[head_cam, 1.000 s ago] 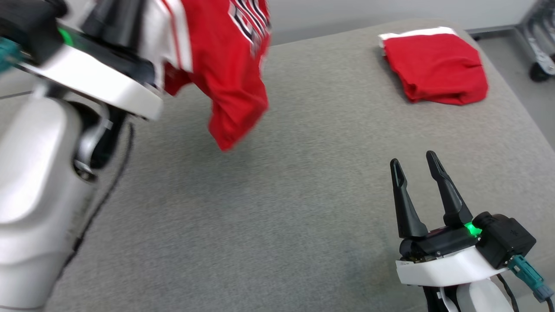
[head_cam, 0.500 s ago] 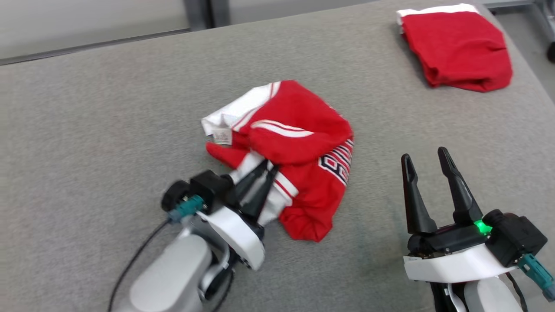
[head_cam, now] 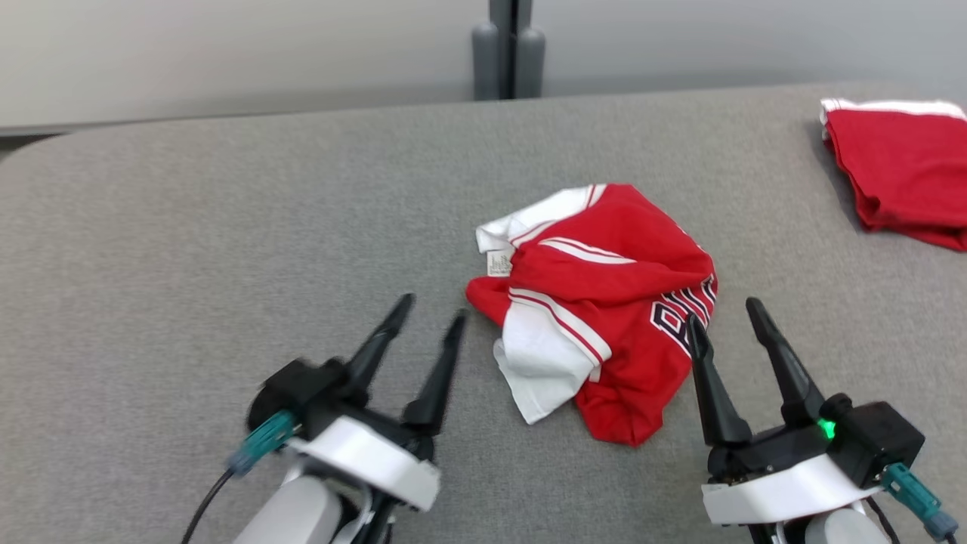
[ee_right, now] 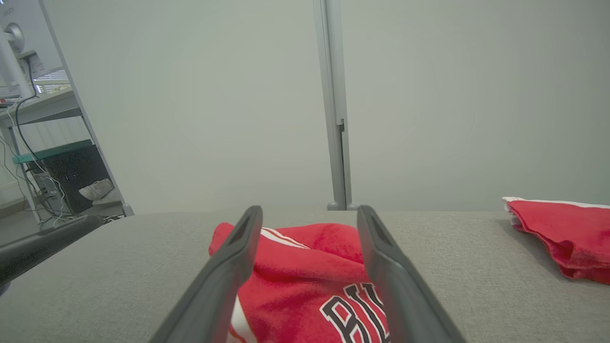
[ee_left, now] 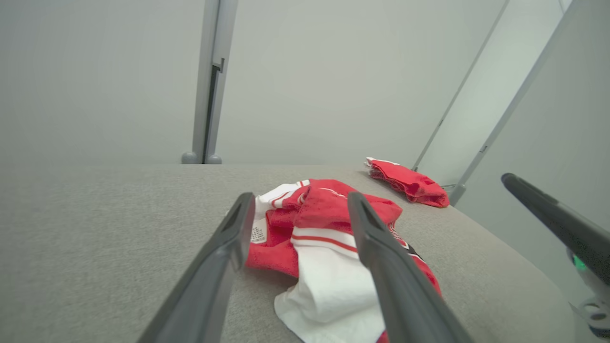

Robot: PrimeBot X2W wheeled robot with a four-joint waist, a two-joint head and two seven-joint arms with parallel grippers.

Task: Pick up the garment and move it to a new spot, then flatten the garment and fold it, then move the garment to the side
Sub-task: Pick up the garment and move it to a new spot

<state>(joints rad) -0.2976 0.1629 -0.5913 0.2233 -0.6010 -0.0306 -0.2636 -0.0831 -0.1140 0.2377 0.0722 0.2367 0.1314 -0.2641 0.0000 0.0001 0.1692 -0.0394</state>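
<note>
The garment (head_cam: 604, 302) is seen crumpled on the table (head_cam: 189, 227), between both grippers. The left gripper (head_cam: 434, 307) is spread wide just beside it, nothing held; the right gripper (head_cam: 721, 311) is likewise spread, empty, at its right edge.

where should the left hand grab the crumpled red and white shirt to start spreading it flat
Probably the loose white flap at the near-left edge of the crumpled red and white shirt, coming in low from its left, where the open left hand sits. That flap lies as a free edge on the grey fabric surface, while the middle is bunched in folds.
</note>
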